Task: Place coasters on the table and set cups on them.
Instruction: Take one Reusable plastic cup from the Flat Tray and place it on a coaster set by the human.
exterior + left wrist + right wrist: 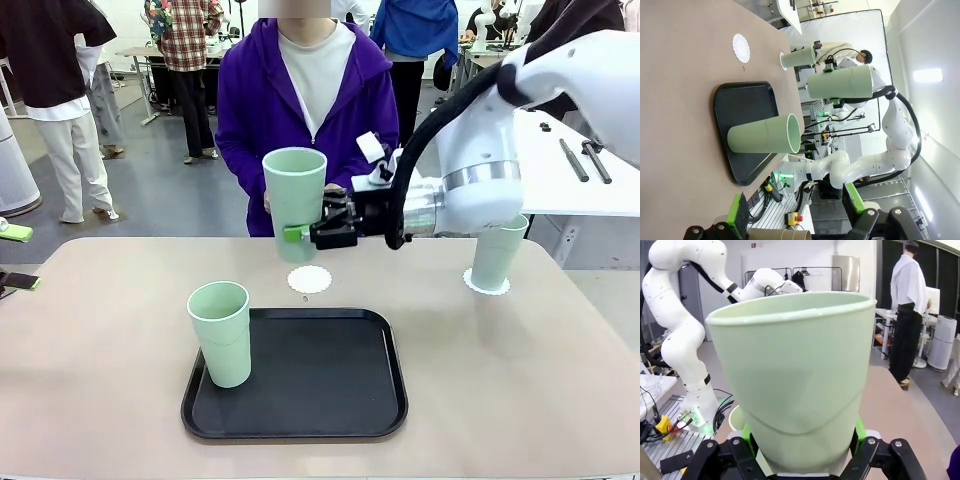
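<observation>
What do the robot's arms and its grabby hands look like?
The right arm is rounded and white, with a silver band near the wrist and a thick black cable alongside. The right gripper is black with green pads; the left gripper looks the same.

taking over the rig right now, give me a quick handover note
Right gripper: shut on the held cup, which is upright in the air above the bare coaster.
Left gripper: open, holding nothing.
Done: the placed cup stands on the right coaster, on the right side of the table.
Left to do: lower the held cup onto the bare coaster. The third cup, standing at the left edge of the black tray, then needs a coaster and to be set on it.
</observation>
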Robot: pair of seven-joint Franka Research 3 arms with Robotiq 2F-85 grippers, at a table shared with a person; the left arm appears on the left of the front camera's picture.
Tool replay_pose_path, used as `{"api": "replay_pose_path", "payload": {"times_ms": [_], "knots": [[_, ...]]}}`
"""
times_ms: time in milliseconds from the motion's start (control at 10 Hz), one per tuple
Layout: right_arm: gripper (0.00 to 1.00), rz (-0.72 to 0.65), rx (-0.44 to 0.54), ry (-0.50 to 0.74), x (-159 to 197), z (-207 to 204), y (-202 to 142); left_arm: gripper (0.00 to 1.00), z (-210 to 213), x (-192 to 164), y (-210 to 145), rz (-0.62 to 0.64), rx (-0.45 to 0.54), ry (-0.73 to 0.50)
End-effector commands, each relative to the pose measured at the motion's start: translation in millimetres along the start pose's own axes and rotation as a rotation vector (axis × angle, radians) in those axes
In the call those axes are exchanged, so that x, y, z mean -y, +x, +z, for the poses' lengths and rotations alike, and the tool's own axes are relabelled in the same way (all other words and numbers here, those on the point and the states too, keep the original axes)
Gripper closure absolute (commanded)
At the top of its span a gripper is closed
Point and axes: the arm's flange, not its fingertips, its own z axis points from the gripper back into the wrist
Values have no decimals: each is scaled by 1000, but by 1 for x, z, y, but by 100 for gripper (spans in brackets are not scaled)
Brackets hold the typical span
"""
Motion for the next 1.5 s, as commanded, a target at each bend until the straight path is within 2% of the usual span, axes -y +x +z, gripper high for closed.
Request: {"api": "replay_pose_path", "payload": {"times_ms": [0,100,300,400,500,900,1200,1400], "knots": [[84,-37,-43,-28,1,-6,-8,0,0,2,1,-16,10,-18],[84,0,0,0,0,0,0,0,0,2,1,-16,10,-18],[84,0,0,0,0,0,0,0,0,2,1,-16,10,-18],[17,-9,-12,-15,1,2,0,0,0,2,1,-16,10,-18],[17,-7,14,-52,27,7,-6,0,0,2,1,-16,10,-18],[17,-24,69,35,118,16,-39,0,0,2,1,-16,10,-18],[17,-69,60,17,151,11,-62,0,0,2,1,-16,10,-18],[17,-69,48,11,159,8,-71,0,0,2,1,-16,10,-18]]}}
